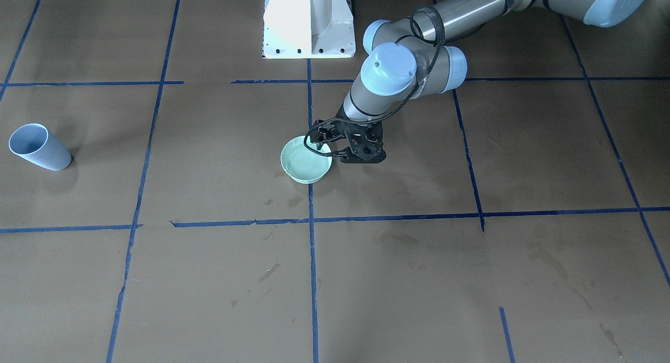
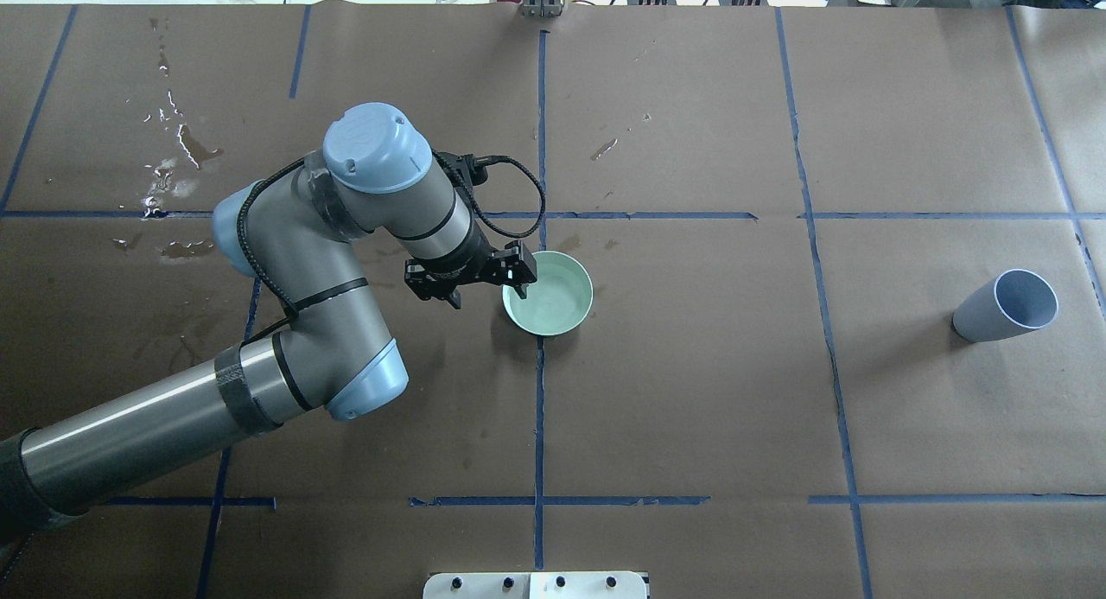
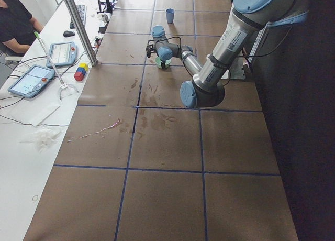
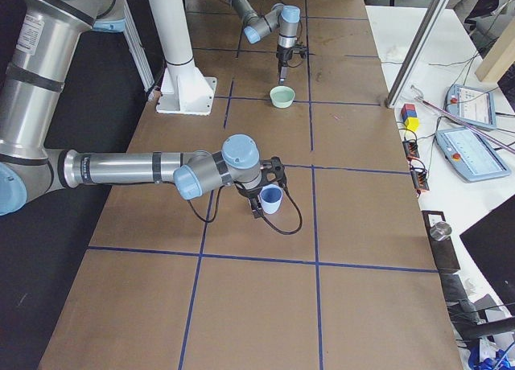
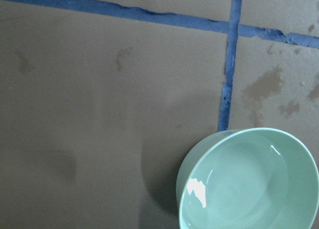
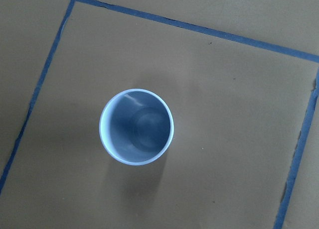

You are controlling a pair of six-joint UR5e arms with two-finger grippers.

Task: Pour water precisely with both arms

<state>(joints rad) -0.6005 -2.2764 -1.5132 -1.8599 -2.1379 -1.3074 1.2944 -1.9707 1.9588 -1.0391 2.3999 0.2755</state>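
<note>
1. The left arm point(image 2: 294, 322) was nearest the overhead lens, coming in from the lower left corner and bending over the brown table point(image 2: 691, 391).
2. The left gripper point(image 2: 482, 281) pointed down just beside the mint-green bowl point(image 2: 570, 322), on the bowl's left. Its jaws looked spread and grasped nothing.
3. The bowl sat upright on a blue tape line point(image 2: 539, 409) near the table's middle.
4. The water point(image 5: 249, 184) lay in the bowl, clear with a faint green tint and a bright glint by the rim.
5. Wet glinting patches point(image 2: 168, 162) marked the table's far left.
6. A blue-grey cup point(image 6: 115, 139) stood upright, well apart from the bowl, toward the robot's right end.
7. In the right-end view the right arm point(image 4: 129, 167) reached across and the right gripper point(image 4: 259, 199) hung just beside the cup; it was open.
</note>
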